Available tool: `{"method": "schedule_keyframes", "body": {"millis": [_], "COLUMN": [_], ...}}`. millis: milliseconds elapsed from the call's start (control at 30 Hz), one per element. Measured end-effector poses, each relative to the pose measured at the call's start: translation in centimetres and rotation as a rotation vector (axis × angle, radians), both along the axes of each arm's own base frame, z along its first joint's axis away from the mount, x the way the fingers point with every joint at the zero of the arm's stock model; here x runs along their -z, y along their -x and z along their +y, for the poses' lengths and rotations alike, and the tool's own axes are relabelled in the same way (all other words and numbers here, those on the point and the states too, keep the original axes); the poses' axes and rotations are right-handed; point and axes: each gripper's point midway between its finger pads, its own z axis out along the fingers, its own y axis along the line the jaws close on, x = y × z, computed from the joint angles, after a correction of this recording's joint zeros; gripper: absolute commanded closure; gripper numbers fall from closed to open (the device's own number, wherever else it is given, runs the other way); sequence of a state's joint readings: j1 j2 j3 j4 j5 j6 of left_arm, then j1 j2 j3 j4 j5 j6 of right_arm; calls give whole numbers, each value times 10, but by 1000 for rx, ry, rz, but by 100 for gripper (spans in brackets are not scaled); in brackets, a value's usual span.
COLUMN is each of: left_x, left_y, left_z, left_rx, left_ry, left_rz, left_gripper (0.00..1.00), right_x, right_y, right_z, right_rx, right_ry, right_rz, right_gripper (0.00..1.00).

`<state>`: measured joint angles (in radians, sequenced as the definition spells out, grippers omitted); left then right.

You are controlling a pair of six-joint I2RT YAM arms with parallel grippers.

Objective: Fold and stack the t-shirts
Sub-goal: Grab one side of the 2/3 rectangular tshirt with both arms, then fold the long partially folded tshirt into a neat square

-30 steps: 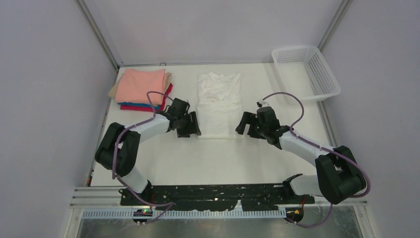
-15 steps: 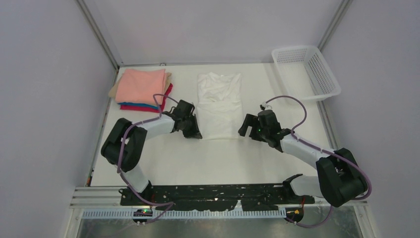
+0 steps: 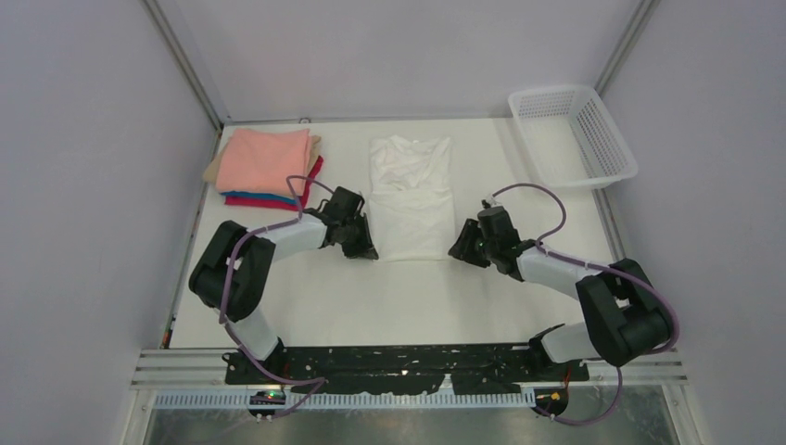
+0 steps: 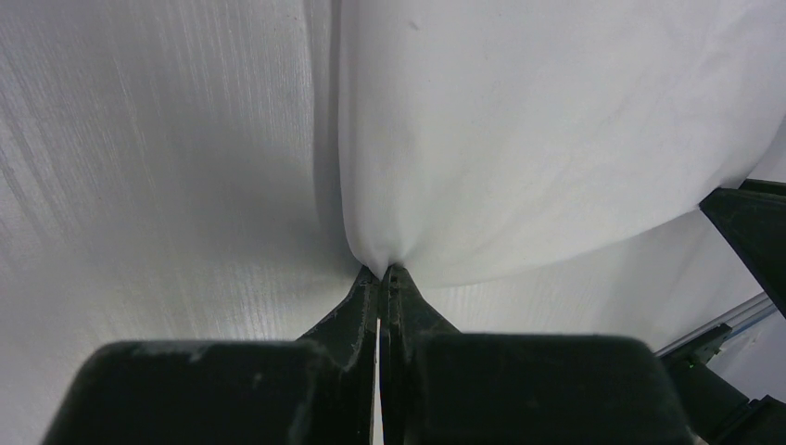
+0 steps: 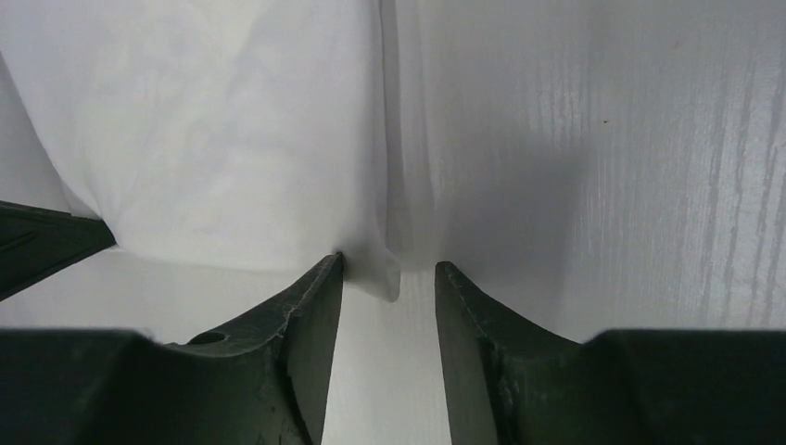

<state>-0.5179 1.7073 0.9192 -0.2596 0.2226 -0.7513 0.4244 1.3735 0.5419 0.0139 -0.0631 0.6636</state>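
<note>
A white t-shirt (image 3: 411, 195) lies folded into a long strip in the middle of the table, collar end far. My left gripper (image 3: 369, 250) is shut on its near left corner; in the left wrist view the cloth (image 4: 538, 139) bunches into the closed tips (image 4: 383, 271). My right gripper (image 3: 459, 252) sits at the near right corner, jaws open with a gap. In the right wrist view that corner (image 5: 385, 278) pokes between the fingers (image 5: 389, 269), touching the left one. A stack of folded t-shirts (image 3: 267, 165), salmon-pink on top, lies at the far left.
A white mesh basket (image 3: 575, 134) stands at the far right corner. The white table (image 3: 389, 297) is bounded by grey walls left and right. The left arm's elbow rests near the stack's front edge.
The left gripper dropped and shut on the shirt's near left corner. The right gripper slid left and down to the near right corner, its jaws narrowing around the cloth.
</note>
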Motion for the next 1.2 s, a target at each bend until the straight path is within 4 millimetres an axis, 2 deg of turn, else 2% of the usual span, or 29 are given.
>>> {"method": "schedule_keyframes", "body": {"millis": [33,67,100,167,333,433,467,500,600,800,967,1100,1200], "left_x": [0,0,0,0,-3,-13,-36,-37,-62,-125,-144,-158,-164], "left_y": [0,0,0,0,1,8,23,24,41,88,120,137,142], "left_z": [0,0,0,0,2,6,12,12,13,16,30,40,43], "left_rx": [0,-1,-1,-1,6,19,32,33,64,150,174,165,160], "left_ry": [-1,-1,-2,-3,-14,-11,8,9,32,120,178,225,241], "left_rz": [0,0,0,-1,-17,-39,-81,-83,-137,-262,-303,-346,-367], "left_gripper": [100,100,100,100,100,100,100,100,100,100,100,100,100], "right_x": [1,2,3,3,2,-10,-26,-28,-45,-113,-148,-160,-168], "right_y": [0,-1,-1,0,4,9,21,22,48,97,134,156,161], "right_z": [0,1,2,4,10,14,19,20,24,31,29,27,27], "right_rx": [3,6,8,3,-27,-70,-134,-141,-242,-478,-601,-649,-666], "right_ry": [-2,-5,-11,-25,-61,-80,-109,-112,-137,-202,-254,-291,-304], "right_rz": [3,4,7,11,2,-14,-14,-14,38,34,17,35,32], "right_gripper": [69,83,92,94,95,95,94,95,95,95,95,95,95]}}
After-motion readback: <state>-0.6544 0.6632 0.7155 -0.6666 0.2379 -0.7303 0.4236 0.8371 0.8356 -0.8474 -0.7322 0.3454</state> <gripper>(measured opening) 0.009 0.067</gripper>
